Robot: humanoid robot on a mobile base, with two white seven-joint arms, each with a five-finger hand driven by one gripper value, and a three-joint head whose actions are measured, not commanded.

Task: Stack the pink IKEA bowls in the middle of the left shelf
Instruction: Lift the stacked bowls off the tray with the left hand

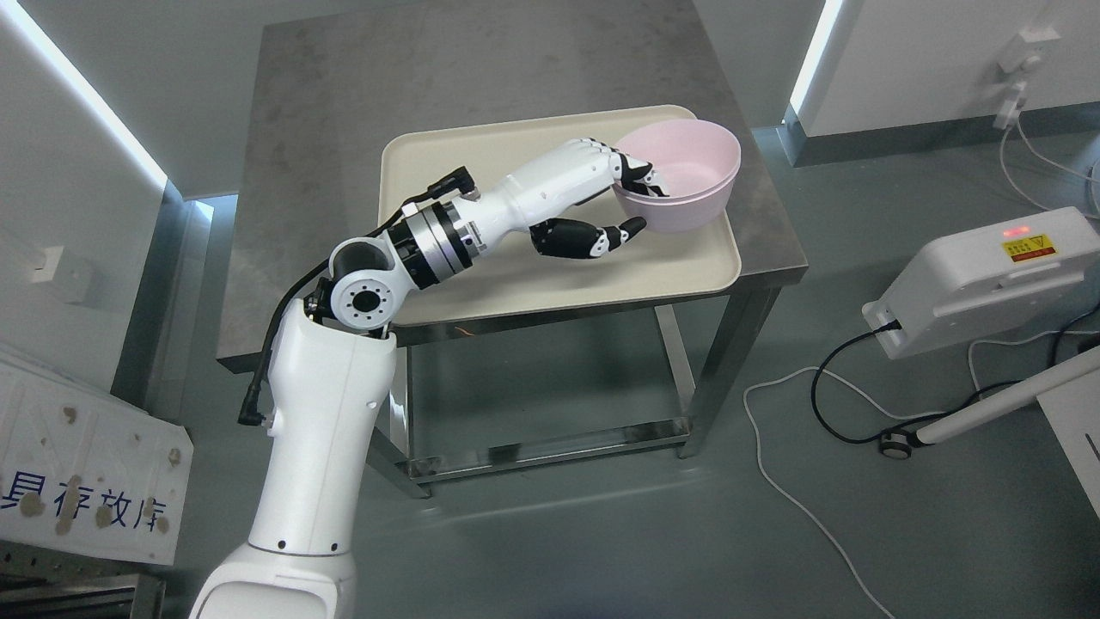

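Observation:
A pink bowl (687, 172) is held upright just above the right end of a cream tray (481, 163) on a steel table (344, 94). My left hand (632, 202) reaches across the tray to the bowl's near left rim. Its fingers (640, 176) hook over the rim into the bowl, and the thumb (623, 232) lies under the outer wall. The hand is shut on the bowl's rim. The bowl is lifted just off the tray. My right arm is out of view.
The table's right edge is close beside the bowl. A white device (988, 275) with a red light and cables (825, 404) lies on the floor at right. A white panel (86, 481) with print leans at lower left.

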